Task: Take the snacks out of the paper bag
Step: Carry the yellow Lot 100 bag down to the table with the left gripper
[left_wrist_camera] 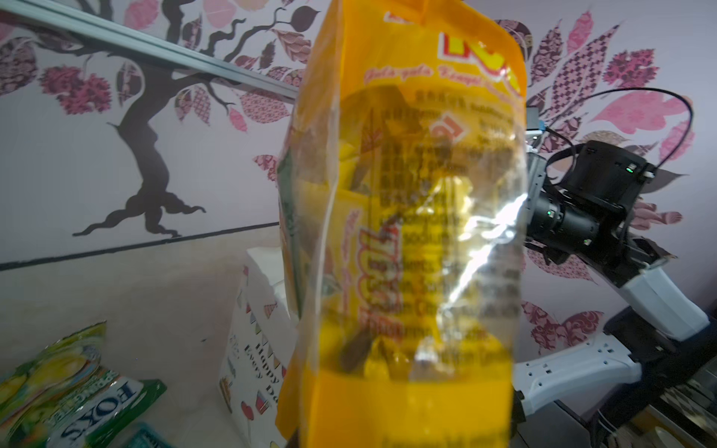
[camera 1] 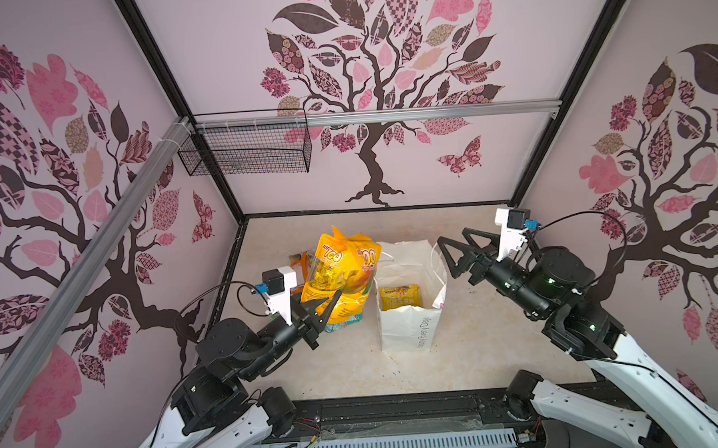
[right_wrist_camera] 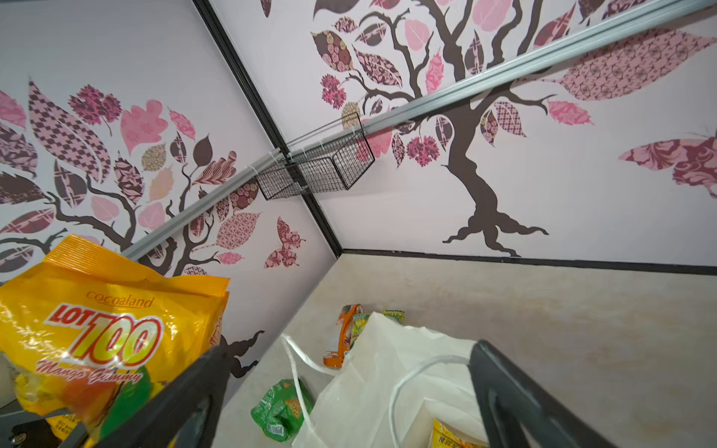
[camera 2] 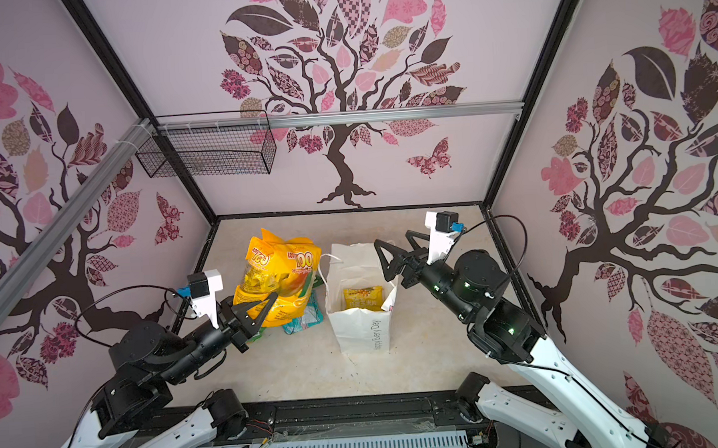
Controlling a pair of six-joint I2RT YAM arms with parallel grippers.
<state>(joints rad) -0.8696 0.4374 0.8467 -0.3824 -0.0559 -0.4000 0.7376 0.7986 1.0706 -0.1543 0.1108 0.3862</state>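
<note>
The white paper bag point(camera 1: 409, 327) point(camera 2: 360, 329) stands upright mid-table with a yellow snack packet point(camera 1: 400, 296) point(camera 2: 362, 298) lying inside. My left gripper point(camera 1: 331, 299) point(camera 2: 263, 302) is shut on the lower end of a large yellow-orange "LOT 100" packet point(camera 1: 342, 271) point(left_wrist_camera: 407, 232) point(right_wrist_camera: 97, 341), held in the air left of the bag. That packet hides the left jaws in the left wrist view. My right gripper point(camera 1: 453, 236) point(right_wrist_camera: 349, 353) hangs open and empty above the bag's right rim. On the table left of the bag lie a FOX'S packet point(left_wrist_camera: 77, 395), a green packet point(right_wrist_camera: 283, 411), an orange packet point(right_wrist_camera: 343, 337) and a teal packet point(camera 2: 301, 319).
A black wire mesh basket point(camera 1: 250, 150) point(right_wrist_camera: 314, 174) hangs on the aluminium rail point(camera 1: 427, 114) at the back left corner. Patterned walls close the table on three sides. Bare tabletop point(camera 1: 500, 343) lies in front of and right of the bag.
</note>
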